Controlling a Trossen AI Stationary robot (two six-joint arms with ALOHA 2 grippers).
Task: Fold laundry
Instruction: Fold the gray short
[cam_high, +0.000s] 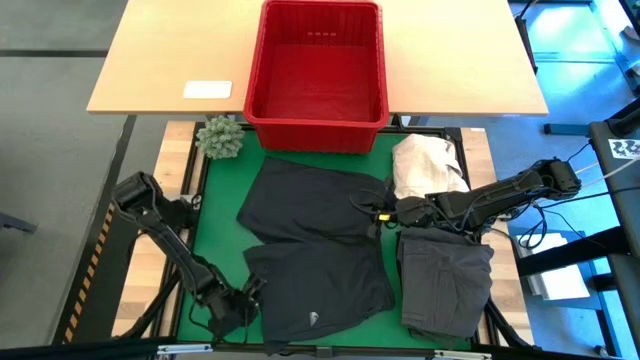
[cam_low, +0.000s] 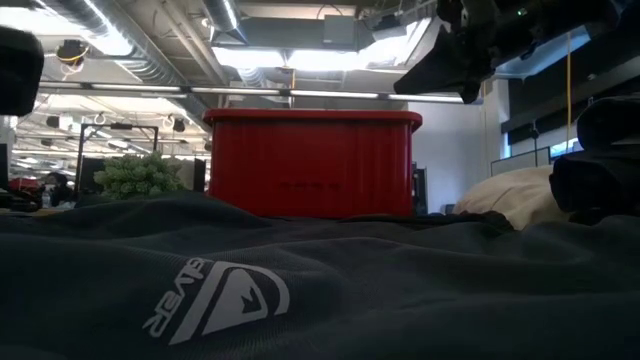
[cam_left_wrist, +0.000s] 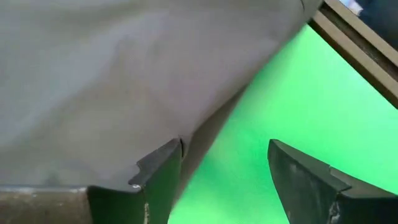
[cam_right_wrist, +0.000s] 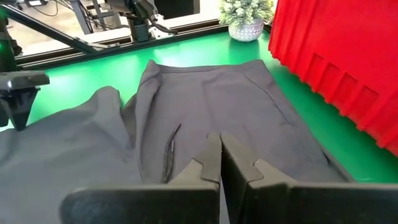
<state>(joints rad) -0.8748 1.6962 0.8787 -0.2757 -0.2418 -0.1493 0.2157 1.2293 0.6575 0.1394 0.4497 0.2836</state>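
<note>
A pair of dark shorts lies spread on the green mat, with its white logo near the front edge. A folded dark grey garment lies to its right. My left gripper is open at the shorts' near-left edge, slanting down. One finger is over the cloth and the other over the bare mat. My right gripper is shut with nothing in it. It hovers over the shorts' right side. My left gripper stands open astride the shorts' near-left edge, coming at it slanting down from the near left. I cannot tell whether the finger over the cloth touches it.
A red basket stands at the far end of the mat on the wooden table. A small potted plant stands at the far left and a cream-white cloth heap at the far right. Metal frame rails border the mat.
</note>
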